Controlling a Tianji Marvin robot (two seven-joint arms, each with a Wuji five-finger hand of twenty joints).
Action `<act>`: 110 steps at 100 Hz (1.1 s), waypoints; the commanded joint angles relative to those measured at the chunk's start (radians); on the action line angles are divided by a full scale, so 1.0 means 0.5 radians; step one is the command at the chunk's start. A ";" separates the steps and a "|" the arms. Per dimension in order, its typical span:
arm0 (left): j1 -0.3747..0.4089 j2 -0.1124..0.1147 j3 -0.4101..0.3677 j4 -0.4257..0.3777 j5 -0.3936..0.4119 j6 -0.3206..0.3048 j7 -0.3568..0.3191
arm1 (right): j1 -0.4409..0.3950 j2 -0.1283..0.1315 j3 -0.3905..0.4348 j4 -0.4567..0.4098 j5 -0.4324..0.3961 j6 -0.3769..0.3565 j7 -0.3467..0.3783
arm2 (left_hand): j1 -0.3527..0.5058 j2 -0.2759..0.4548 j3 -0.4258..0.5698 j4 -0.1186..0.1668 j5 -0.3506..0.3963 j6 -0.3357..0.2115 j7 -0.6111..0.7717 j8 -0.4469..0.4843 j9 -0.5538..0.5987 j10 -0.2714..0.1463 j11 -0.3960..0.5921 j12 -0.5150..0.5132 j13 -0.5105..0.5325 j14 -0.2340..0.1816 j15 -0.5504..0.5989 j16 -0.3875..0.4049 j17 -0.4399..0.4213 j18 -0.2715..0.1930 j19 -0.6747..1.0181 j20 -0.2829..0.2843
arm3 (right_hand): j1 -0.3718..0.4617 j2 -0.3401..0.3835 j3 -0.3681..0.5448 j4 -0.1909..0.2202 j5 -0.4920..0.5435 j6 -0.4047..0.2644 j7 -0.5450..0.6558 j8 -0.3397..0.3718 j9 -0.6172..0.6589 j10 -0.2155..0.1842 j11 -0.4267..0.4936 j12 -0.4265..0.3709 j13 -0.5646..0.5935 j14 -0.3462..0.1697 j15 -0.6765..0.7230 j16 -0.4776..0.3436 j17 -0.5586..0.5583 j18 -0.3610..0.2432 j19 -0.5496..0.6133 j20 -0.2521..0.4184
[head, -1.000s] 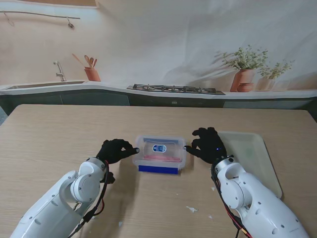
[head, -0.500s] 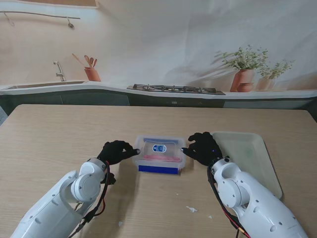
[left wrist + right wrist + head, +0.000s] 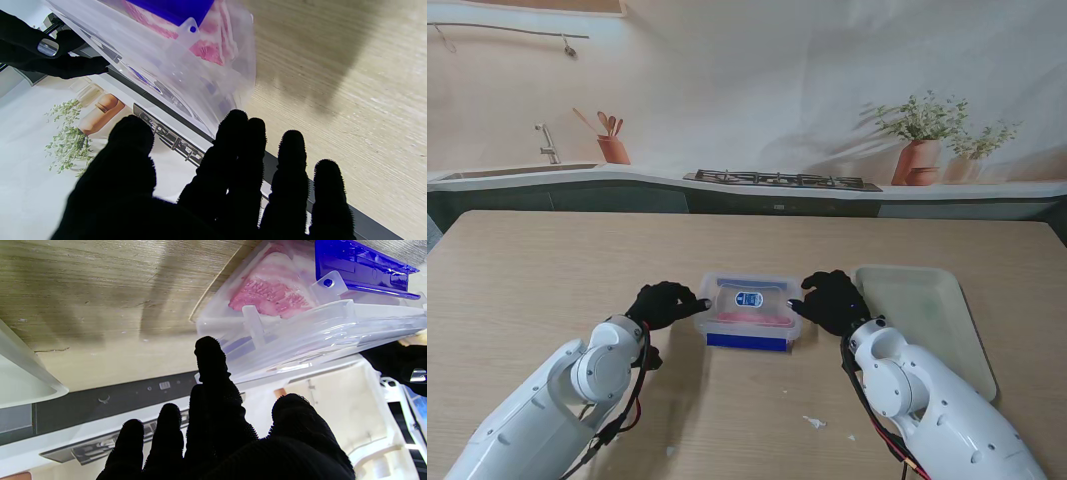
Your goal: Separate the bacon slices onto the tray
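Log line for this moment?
left robot hand: at box left end | right robot hand: at right end | lid on | tray empty

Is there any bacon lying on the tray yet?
No, the tray is bare; the bacon slices are inside the closed clear container.

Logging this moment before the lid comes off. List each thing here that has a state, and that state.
bacon box: lid on, flat on the table
bacon slices: stacked inside the box
tray: bare
left hand: open, fingers at the box's left end
right hand: open, fingers at its right end
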 commanded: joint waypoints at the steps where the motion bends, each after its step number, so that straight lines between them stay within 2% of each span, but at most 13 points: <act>1: 0.025 -0.019 0.025 -0.006 -0.020 -0.011 -0.058 | -0.003 -0.022 -0.011 -0.005 0.015 -0.019 0.032 | 0.024 0.075 -0.021 0.057 0.015 -0.185 -0.058 -0.046 -0.038 -0.139 -0.019 -0.028 0.026 -0.038 -0.028 -0.009 -0.038 0.035 -0.075 0.017 | 0.085 0.132 -0.031 0.037 0.027 -0.052 -0.011 -0.030 0.008 0.006 -0.025 -0.002 -0.028 -0.016 0.008 0.020 -0.024 -0.042 -0.079 -0.016; 20: 0.034 -0.030 0.016 -0.012 -0.097 -0.018 -0.053 | 0.007 -0.026 -0.018 0.009 0.049 -0.062 0.025 | 0.031 0.071 -0.001 0.055 0.004 -0.189 -0.075 -0.058 -0.059 -0.145 -0.026 -0.040 0.010 -0.049 -0.047 -0.021 -0.037 0.032 -0.188 -0.002 | 0.074 0.130 -0.041 0.034 0.011 -0.065 -0.021 -0.043 0.000 0.005 -0.028 -0.001 -0.027 -0.019 0.009 0.021 -0.022 -0.041 -0.081 -0.018; 110: 0.037 -0.042 -0.003 0.016 -0.118 -0.124 0.004 | -0.003 -0.041 0.000 0.000 0.079 -0.146 -0.054 | 0.018 0.058 0.052 0.050 0.000 -0.214 -0.066 -0.058 -0.075 -0.168 -0.043 -0.072 0.023 -0.072 -0.060 -0.037 -0.027 0.041 -0.256 0.057 | 0.051 0.099 -0.037 0.037 -0.012 -0.073 -0.021 -0.069 0.004 0.018 -0.020 0.003 -0.017 -0.002 0.029 0.031 -0.034 -0.034 -0.036 0.025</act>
